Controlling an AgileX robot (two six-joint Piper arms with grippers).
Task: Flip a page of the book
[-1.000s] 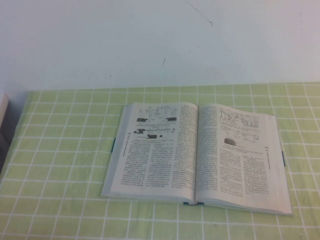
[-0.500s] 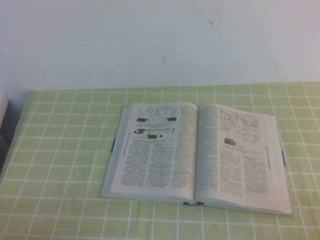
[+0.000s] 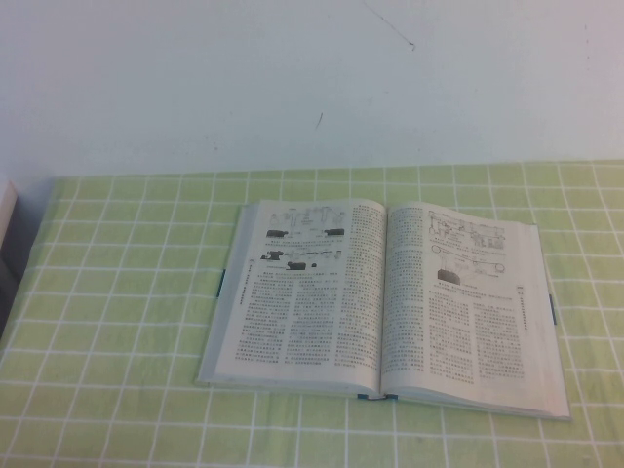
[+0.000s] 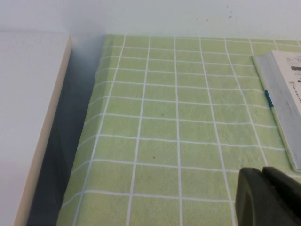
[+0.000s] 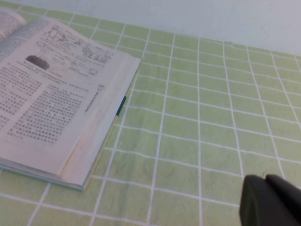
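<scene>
The book (image 3: 388,292) lies open and flat on the green checked cloth, with thin blue-teal cover edges showing. The page (image 3: 292,302) is its left-hand leaf, lying flat with text under small dark pictures facing up. The right-hand leaf (image 5: 42,94) shows line drawings above text. My left gripper (image 4: 262,172) is shut and empty, low over the cloth, apart from the book's left edge (image 4: 282,103). My right gripper (image 5: 265,179) is shut and empty over the cloth, well clear of the book's right edge. Neither gripper shows in the high view.
The green cloth (image 3: 117,322) covers the table up to a white wall (image 3: 292,88) behind. A white panel (image 4: 28,117) stands beyond the table's left edge, with a dark gap between them.
</scene>
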